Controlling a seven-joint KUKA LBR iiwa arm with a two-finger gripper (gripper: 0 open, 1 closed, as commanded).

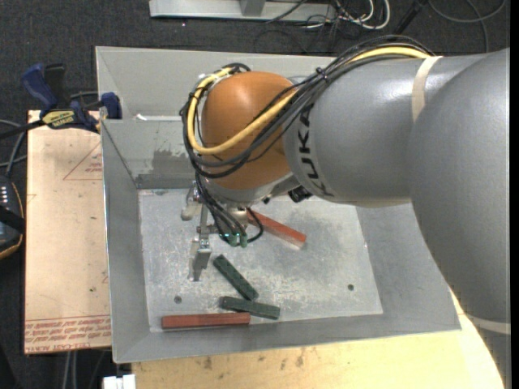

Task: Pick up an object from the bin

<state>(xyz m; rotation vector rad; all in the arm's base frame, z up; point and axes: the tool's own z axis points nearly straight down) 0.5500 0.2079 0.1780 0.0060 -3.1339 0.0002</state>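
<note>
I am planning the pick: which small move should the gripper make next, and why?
Probably a short shift toward the view's lower right, to centre over the slanted dark green bar. The gripper hangs just left of that bar's upper end, above bare bin floor, so descending here would likely grasp nothing.

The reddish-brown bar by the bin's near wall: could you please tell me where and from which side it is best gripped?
Probably the left half of the reddish-brown bar, from straight above, closing across its narrow width. It lies flat and long, and a dark green stick crowds its right end. The near wall runs close alongside, so room there looks tight.
</note>
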